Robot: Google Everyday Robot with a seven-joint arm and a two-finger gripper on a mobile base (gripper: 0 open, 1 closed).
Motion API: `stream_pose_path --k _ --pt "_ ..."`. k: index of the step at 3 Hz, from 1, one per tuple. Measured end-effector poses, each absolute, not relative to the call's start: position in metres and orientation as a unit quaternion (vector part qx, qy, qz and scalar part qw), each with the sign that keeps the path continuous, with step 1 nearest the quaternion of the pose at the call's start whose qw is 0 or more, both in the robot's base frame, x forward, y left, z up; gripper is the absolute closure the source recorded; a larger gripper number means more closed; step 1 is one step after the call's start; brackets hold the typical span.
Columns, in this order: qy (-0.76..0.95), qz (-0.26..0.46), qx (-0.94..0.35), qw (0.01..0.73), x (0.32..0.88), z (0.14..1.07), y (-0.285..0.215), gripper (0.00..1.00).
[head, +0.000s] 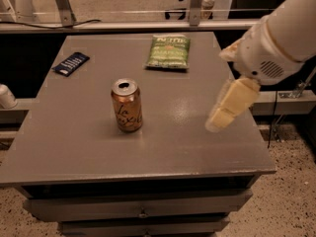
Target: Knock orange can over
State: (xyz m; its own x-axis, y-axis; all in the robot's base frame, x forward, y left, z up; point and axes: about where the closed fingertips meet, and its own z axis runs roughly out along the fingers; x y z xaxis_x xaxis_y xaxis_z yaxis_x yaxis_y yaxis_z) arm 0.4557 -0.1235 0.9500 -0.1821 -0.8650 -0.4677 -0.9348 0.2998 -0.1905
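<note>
Grey counter [74, 152], matte top, seen from the front and above; drawer fronts [143, 206] below its near edge, small knobs at centre. Speckled floor [291, 201] at lower right.

Item 1: orange can [127, 106]. Copper-orange metal, dark cursive lettering, silver top with the opening showing. Stands upright on the counter, left of centre, nothing touching it.

Item 2: gripper [220, 117]. Pale cream, angled down and to the left, tip well above the counter near its right edge. Well apart from the orange can, on the can's right. It is fully open. White arm [276, 38] enters from the upper right, with a vented round housing above the gripper.

Item 3: white object [6, 97], at the left edge, off the counter, partly cut off.

Item 4: dark blue packet [71, 63]. Flat, far left part of the counter.

Item 5: green chip bag [168, 52]. Flat, far side of the counter, right of centre.

Item 6: metal rail [123, 26]. Runs across behind the counter, with upright struts above it.
</note>
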Motion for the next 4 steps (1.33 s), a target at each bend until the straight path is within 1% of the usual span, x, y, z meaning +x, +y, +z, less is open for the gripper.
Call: stream_pose_path --k 1,2,3,4 --pt "0.753 0.15 -0.566 0.299 0.467 0.938 -0.062 0.0" --pt "0.738 0.226 -0.539 0.339 0.468 0.925 -0.014 0.0" --pt "0.712 0.293 -0.51 0.382 0.467 0.914 0.034 0.0" --pt "0.685 0.343 -0.484 0.422 0.47 0.901 0.071 0.0"
